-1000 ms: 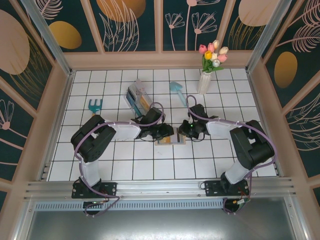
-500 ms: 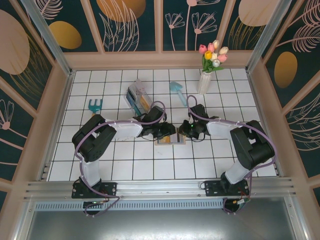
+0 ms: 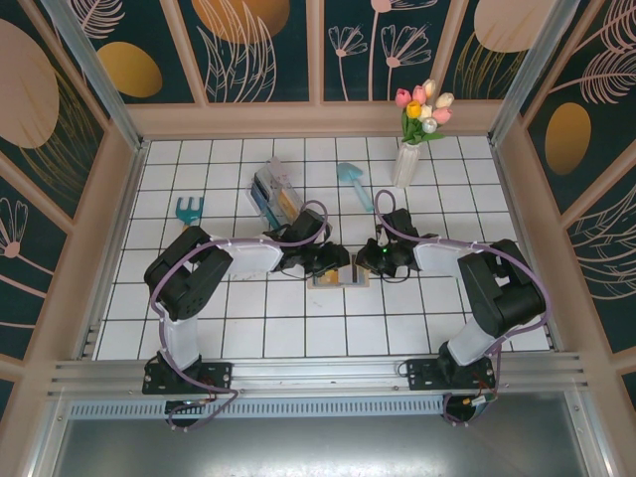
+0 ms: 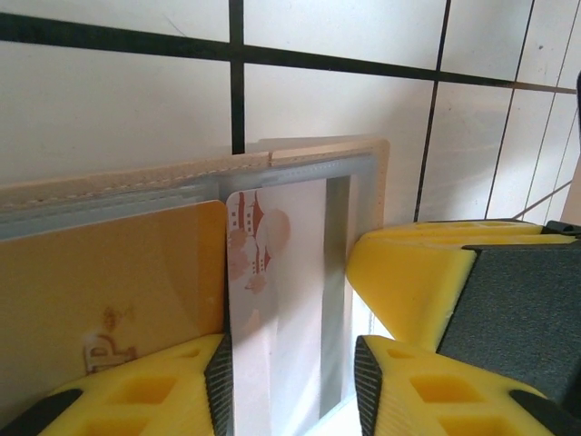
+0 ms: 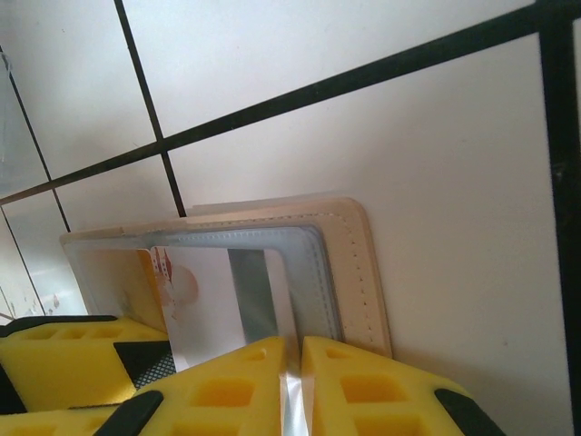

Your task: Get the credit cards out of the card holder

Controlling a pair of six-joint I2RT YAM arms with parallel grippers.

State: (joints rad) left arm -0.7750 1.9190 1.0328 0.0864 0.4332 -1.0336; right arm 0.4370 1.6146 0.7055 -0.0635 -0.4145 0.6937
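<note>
White tiled desk (image 3: pixel 248 328) inside patterned walls. Near its middle the card holder (image 3: pixel 340 282) lies open and flat, with its long axis running 9 to 3 o'clock. The left claw (image 3: pixel 333 264) stands part-open with a pad along each long edge of the white card (image 4: pixel 281 300); whether it grips, I cannot tell. The card runs 12 to 6 in the left wrist view. The right claw (image 3: pixel 364 262), at the holder's 1 o'clock, is nearly closed on the holder's thin blue-grey edge.

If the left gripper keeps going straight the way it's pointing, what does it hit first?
Most likely the white card lying between the left gripper's fingers; just past it, the card holder's tan edge. Depth is unclear.
</note>
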